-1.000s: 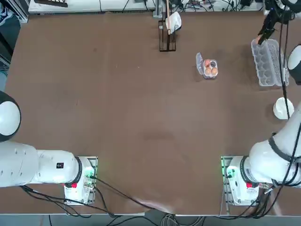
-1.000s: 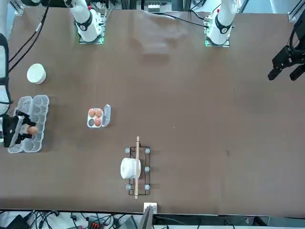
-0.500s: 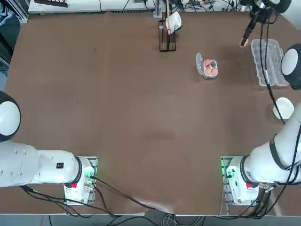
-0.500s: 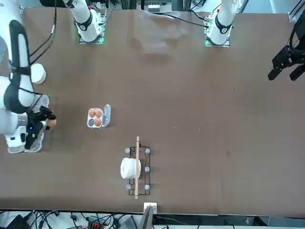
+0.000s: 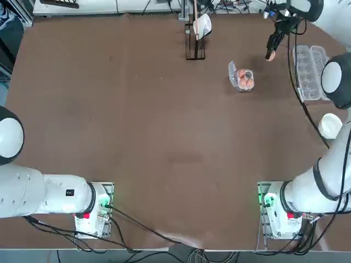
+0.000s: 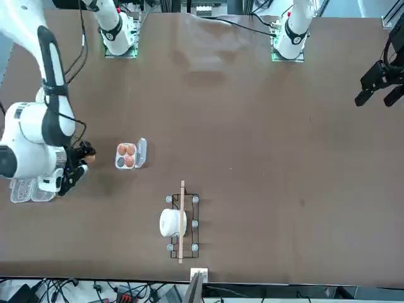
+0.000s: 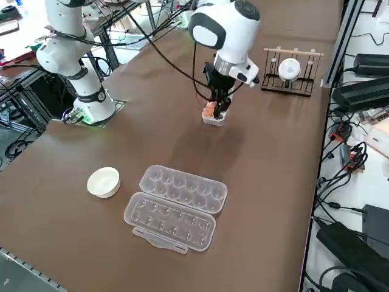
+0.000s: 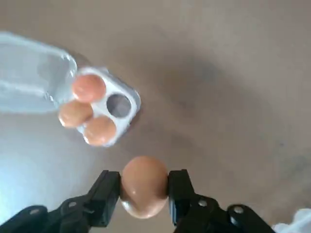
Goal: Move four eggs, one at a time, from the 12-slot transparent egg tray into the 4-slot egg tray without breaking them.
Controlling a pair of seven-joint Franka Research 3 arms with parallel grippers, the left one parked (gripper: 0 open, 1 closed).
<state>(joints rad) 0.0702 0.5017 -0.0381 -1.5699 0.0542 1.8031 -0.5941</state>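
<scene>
The brown table (image 5: 164, 137) carries the 4-slot tray (image 5: 244, 80); right of it lie the 12-slot tray (image 5: 309, 72) and a white bowl (image 5: 330, 125), left a rack (image 5: 194, 41).

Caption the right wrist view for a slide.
Right gripper carries the fourth egg toward the 4-slot egg tray's last empty cup.

Orange-brown egg (image 8: 144, 185) aloft between 4-slot egg tray (image 5: 244, 78), three cups filled, and empty 12-slot transparent egg tray (image 5: 309, 72).
</scene>
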